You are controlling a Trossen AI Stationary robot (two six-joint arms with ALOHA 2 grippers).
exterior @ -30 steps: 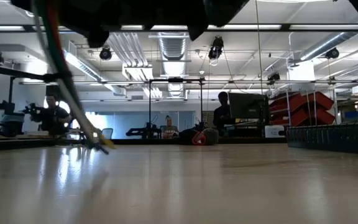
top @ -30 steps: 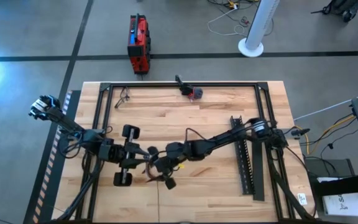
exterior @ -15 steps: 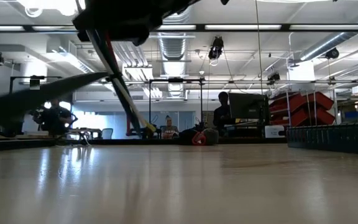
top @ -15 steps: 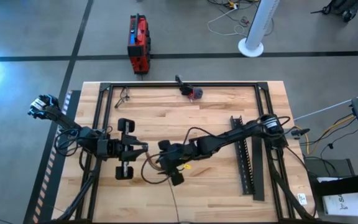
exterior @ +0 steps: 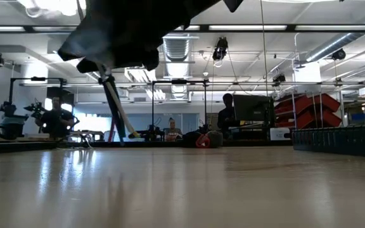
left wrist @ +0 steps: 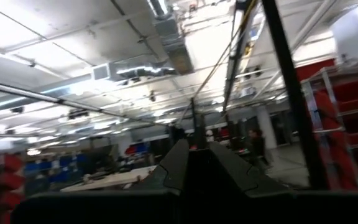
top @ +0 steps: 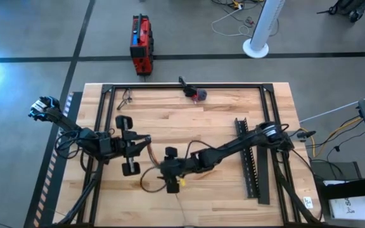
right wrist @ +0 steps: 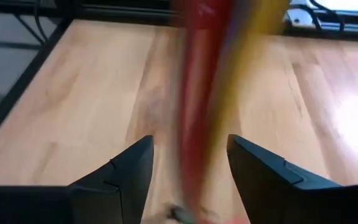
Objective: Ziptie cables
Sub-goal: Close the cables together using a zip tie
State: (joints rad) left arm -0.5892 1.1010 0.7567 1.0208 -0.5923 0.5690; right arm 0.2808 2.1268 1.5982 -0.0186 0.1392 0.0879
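The cables (top: pixel 149 180) hang in a slack loop between our two grippers, over the front middle of the table (top: pixel 220 107), with one run rising toward the left gripper (top: pixel 146 140) and the other end at the right gripper (top: pixel 172 183). Our left gripper's jaws are together, and we judge they pinch one end of the bundle, though the contact itself is too small to confirm. Our right gripper's jaws stand apart with the red and yellow strands (right wrist: pixel 210 93) running between the fingers (right wrist: pixel 120 174), not pressed by either. The danger we see is there: with nothing clamped on that side, the bundle can slide out or splay apart as either arm moves. A pull from the left could also drag the strands free. The black toothed strip (top: pixel 249 161) lies well apart on the right.
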